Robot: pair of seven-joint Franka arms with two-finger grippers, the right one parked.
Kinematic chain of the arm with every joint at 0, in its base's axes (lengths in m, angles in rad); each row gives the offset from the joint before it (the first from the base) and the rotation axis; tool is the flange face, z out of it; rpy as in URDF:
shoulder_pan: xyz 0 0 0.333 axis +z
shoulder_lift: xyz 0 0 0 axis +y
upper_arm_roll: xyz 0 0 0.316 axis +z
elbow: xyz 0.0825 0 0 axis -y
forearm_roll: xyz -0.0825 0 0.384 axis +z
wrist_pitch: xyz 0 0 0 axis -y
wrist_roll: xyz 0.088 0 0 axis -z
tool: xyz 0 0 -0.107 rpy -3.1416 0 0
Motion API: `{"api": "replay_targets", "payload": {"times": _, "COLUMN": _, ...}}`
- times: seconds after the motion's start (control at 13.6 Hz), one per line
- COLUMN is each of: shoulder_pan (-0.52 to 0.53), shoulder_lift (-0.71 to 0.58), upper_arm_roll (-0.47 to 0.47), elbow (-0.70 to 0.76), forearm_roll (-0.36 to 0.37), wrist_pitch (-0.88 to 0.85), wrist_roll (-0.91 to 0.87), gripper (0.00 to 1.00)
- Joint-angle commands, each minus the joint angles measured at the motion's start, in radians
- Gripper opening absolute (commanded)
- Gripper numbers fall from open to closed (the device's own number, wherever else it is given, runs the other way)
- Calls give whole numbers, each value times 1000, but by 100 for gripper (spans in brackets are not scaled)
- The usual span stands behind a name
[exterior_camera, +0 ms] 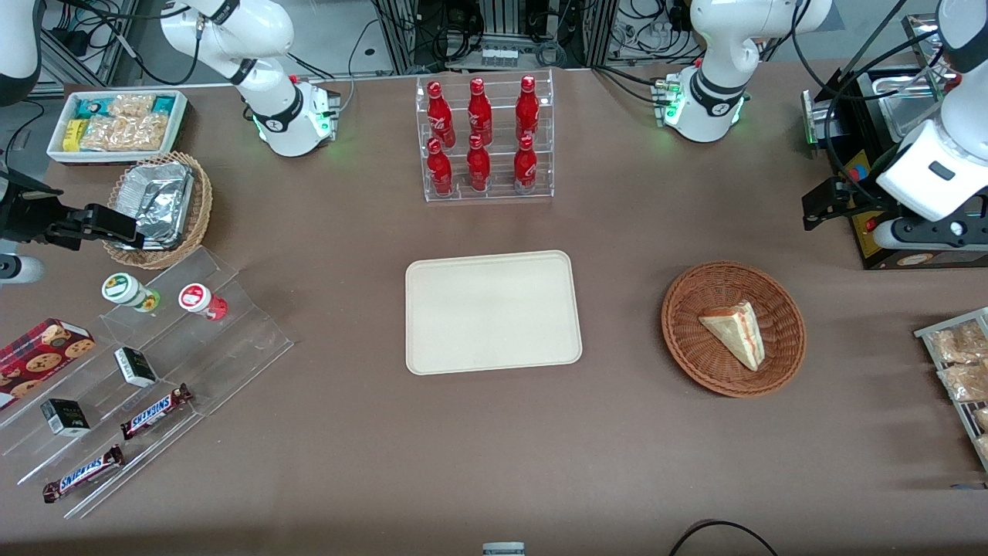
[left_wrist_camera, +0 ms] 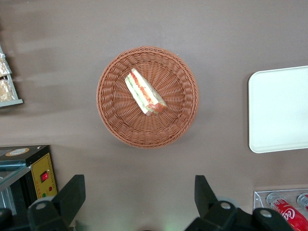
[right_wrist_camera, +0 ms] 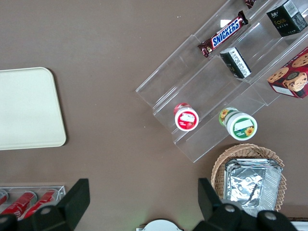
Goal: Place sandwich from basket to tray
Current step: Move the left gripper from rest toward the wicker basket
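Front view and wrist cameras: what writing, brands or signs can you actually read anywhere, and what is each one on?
"SNICKERS": two chocolate bars on the clear stepped display.
"Coca-Cola", partly readable: red bottle.
Boxes, cups, snack bags, yellow machine panel: too small.
Sandwich, basket, tray: none.
The gripper is open, above the table beside the basket.

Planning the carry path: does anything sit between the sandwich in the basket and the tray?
Nothing visible does. Bare table separates the basket, holding the sandwich, from the tray. The open gripper hangs above the table beside the basket.
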Motion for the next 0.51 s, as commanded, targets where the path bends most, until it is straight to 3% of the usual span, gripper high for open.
{"api": "replay_targets", "payload": {"times": 0.0, "shoulder_pan": 6, "shoulder_lift": -10, "upper_arm_roll": 15, "elbow": 13, "forearm_roll": 3, "wrist_pitch": -33, "wrist_roll": 13, "gripper": 100}}
{"api": "replay_targets", "payload": {"times": 0.22, "shoulder_pan": 4, "shoulder_lift": 10, "upper_arm_roll": 15, "elbow": -28, "forearm_roll": 12, "wrist_pitch": 11, "wrist_roll": 0, "gripper": 100}}
{"api": "replay_targets", "payload": {"times": 0.44, "shoulder_pan": 4, "shoulder_lift": -7, "upper_arm_roll": 16, "elbow": -204, "forearm_roll": 13, "wrist_pitch": 181, "wrist_roll": -10, "gripper": 100}}
